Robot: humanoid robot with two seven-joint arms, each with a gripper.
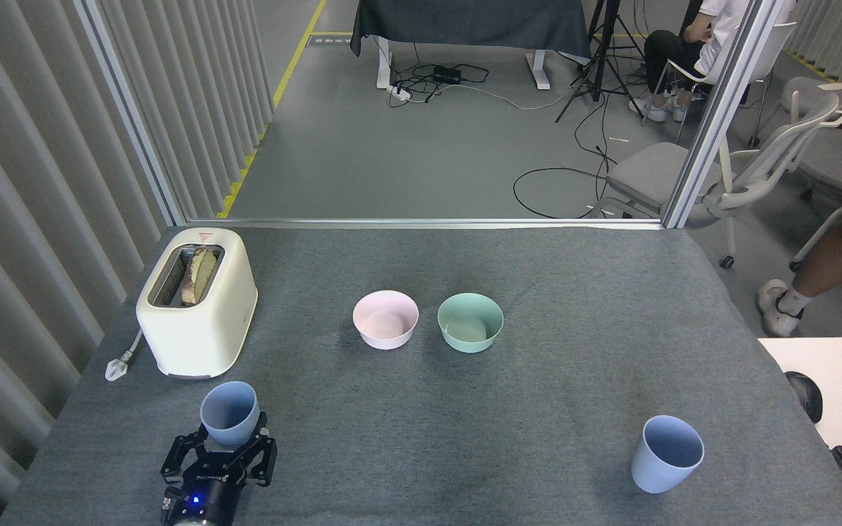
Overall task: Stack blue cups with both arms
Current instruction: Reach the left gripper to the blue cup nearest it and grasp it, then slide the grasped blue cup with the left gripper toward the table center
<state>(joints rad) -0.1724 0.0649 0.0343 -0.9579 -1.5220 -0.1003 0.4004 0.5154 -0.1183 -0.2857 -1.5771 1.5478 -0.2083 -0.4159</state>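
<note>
The left gripper (227, 447) is reaching in over the near edge of the table (574, 292), close to its near left corner, and its black fingers (181, 456) are standing on either side of the lower part of one blue cup (229, 413). The fingers are spread around the cup's base; whether they are actually pressing on it, I cannot tell from here. That cup is sitting upright, mouth open to the ceiling, just in front of the cream toaster (198, 303), which is occupying the left edge of the table with a slice of bread showing in its slot.

The second blue cup (666, 453) is standing alone near the near right corner, leaning its mouth slightly toward the middle, well apart from the first. No right arm is showing anywhere.

In the middle of the grey cloth a pink bowl (385, 319) and a mint-green bowl (470, 322) are sitting side by side, close but not touching. Beyond the far edge, a person's leg (816, 270) is showing beside a white chair (728, 175).
</note>
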